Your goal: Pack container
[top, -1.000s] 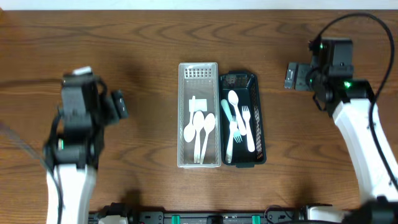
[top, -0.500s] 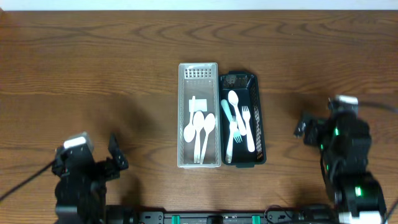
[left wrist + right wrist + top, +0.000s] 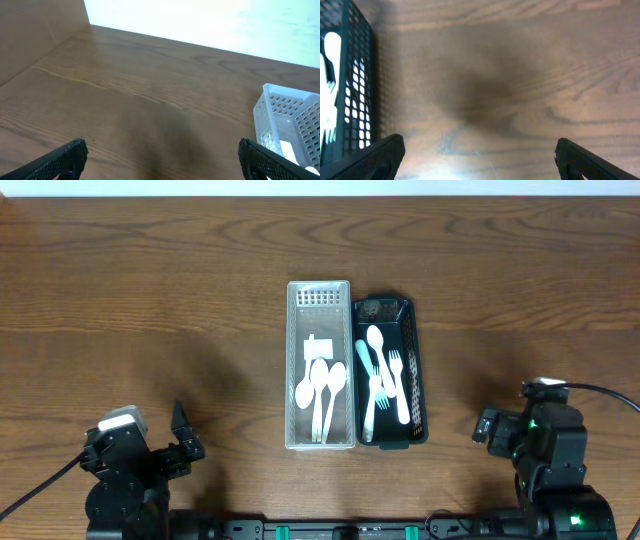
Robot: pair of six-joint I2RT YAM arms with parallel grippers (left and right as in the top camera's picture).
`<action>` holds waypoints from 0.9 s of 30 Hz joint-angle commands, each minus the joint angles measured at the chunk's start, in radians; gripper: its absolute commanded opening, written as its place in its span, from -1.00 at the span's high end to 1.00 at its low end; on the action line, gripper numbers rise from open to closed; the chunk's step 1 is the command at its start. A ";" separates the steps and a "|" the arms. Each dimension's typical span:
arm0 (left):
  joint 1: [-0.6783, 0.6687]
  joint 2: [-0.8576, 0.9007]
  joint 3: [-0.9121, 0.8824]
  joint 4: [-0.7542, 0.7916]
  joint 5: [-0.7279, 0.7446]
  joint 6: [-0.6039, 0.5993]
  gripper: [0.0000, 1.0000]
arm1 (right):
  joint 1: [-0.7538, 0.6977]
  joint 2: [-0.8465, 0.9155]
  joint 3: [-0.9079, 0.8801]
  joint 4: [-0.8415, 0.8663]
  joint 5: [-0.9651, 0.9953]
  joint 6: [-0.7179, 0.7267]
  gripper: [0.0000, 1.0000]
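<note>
A white slotted container [image 3: 320, 305] stands mid-table with three white spoons [image 3: 320, 385] in it. Touching its right side is a black slotted container [image 3: 411, 340] with white forks and a spoon [image 3: 383, 375] in it. My left gripper [image 3: 182, 440] is open and empty at the front left, far from both containers. My right gripper [image 3: 485, 426] is open and empty at the front right. The left wrist view shows open fingers [image 3: 160, 157] and the white container's corner [image 3: 287, 117]. The right wrist view shows open fingers [image 3: 480, 157] and the black container's wall [image 3: 350, 90].
The brown wood table [image 3: 150, 290] spreads on all sides of the containers. Its front edge lies close below both arms. A pale wall shows beyond the far table edge in the left wrist view [image 3: 210, 20].
Both arms have pulled back from the far sides of the table to the front edge, left to the front left and right to the front right. The containers and cutlery have not moved.
</note>
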 commanded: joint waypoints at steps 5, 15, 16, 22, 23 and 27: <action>-0.004 -0.003 -0.008 -0.002 -0.016 0.017 -0.96 | 0.010 -0.004 -0.003 -0.044 0.014 0.011 -0.99; -0.004 -0.003 -0.008 -0.002 -0.016 0.017 -0.96 | 0.010 -0.004 -0.003 -0.044 0.014 0.011 -0.99; -0.004 -0.003 -0.008 -0.002 -0.016 0.017 -0.96 | 0.010 -0.004 -0.003 -0.044 0.014 0.011 -0.99; -0.004 -0.003 -0.008 -0.002 -0.016 0.017 -0.96 | 0.010 -0.004 -0.003 -0.044 0.014 0.011 -0.98; -0.004 -0.003 -0.008 -0.002 -0.016 0.017 -0.96 | 0.010 -0.004 -0.003 -0.044 0.014 0.011 -0.98; -0.004 -0.003 -0.008 -0.002 -0.016 0.017 -0.96 | 0.010 -0.004 -0.003 -0.044 0.015 0.010 -0.99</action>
